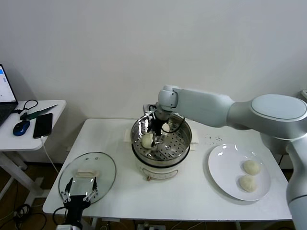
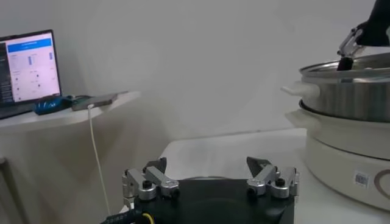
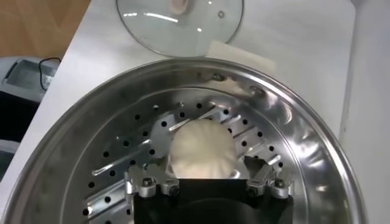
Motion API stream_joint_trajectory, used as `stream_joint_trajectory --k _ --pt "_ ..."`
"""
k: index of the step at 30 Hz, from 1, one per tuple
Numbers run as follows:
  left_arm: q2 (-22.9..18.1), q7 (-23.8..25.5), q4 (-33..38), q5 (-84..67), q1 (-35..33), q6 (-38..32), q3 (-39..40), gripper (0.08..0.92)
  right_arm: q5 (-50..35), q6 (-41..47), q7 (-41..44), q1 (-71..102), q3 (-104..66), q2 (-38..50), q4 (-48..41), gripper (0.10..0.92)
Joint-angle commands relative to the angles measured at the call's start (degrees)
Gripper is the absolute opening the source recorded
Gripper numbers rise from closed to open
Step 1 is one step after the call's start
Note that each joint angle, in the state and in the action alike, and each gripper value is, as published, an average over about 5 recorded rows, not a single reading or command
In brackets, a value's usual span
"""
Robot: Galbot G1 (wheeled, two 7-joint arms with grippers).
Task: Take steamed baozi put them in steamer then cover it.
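Baozi (image 1: 147, 140) number one sits on the perforated tray inside the steamer (image 1: 184, 139), toward its left side. The right pincer (image 1: 154, 139) reaches down into the pot right over that bun; in the right wrist view its fingers (image 3: 268, 182) stand apart on either side of the bun (image 3: 201, 151), not pressing it. Two more baozi (image 1: 251, 167) lie on the white plate (image 1: 220, 167) at the right of the tabletop (image 1: 192, 196), one just beside the other. The cover (image 1: 103, 165) lies flat on the tabletop's front left corner, well apart from the steamer, its white handle up. The left pincer (image 1: 79, 189) hangs low at the front edge over the cover's near rim, fingers (image 2: 149, 182) spread wide and holding nothing.
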State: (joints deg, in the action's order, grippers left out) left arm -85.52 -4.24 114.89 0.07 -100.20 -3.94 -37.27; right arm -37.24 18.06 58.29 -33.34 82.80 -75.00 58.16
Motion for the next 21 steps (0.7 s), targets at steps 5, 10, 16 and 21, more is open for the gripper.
stream_joint_trajectory --k 5,10,16,21 --pt "-0.20 -0.17 0.06 -0.28 -0.81 -0.31 0.06 0.823 0.23 -3.92 4.94 -16.21 6.11 20.07 14.82 0.823" --pt "-0.47 -0.08 0.50 -0.24 -0.94 -0.11 -0.01 0.823 6.32 -4.33 5.89 -15.97 7.04 31.85 22.02 0.823" --pt "-0.24 0.11 -0.07 -0.35 -0.79 0.20 -0.47 0.823 18.23 -5.12 6.57 -7.31 3.47 45.20 27.11 0.823" --pt "-0.47 0.21 0.00 -0.02 0.00 0.54 -0.69 0.823 28.23 -6.34 7.56 9.41 -8.41 52.69 26.66 0.823"
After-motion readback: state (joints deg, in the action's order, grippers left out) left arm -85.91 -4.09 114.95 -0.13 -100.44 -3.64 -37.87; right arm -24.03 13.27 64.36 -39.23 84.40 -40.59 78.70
